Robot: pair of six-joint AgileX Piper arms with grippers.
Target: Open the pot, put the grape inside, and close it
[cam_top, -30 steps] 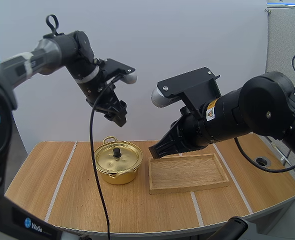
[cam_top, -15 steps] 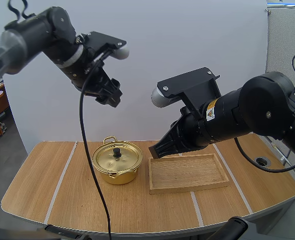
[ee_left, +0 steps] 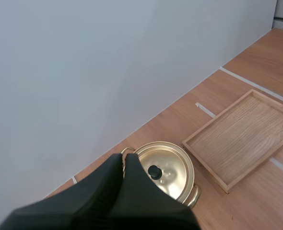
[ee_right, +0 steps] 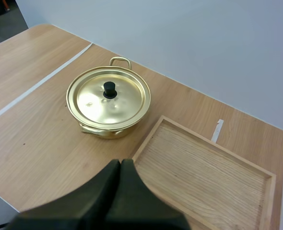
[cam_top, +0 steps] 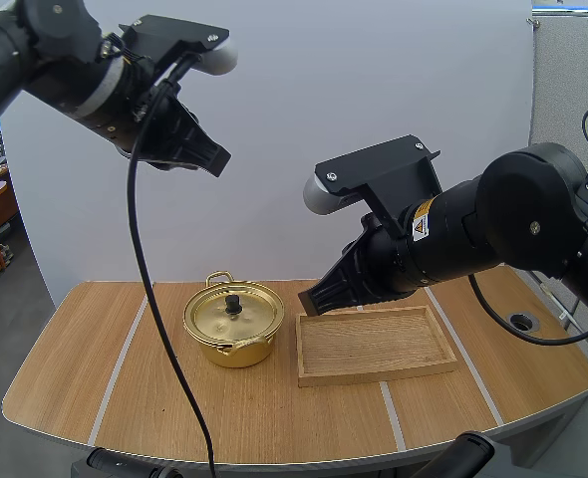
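A gold pot with its lid on and a black knob stands on the table left of centre. My left gripper hangs high above and to the left of the pot, fingers together with nothing in them. In the left wrist view the same gripper forms one dark wedge over the pot. My right gripper is shut and hovers well above the far left corner of the wooden tray. From the right wrist, its gripper points between the pot and the tray.
The wooden tray lies right of the pot with nothing in it. A round hole sits in the table's right end. A white wall stands behind the table. Bare wood lies in front of the pot and at the left end.
My left arm has risen and swung left, away from above the pot, and its fingers have come together. The right arm, pot and tray have not moved.
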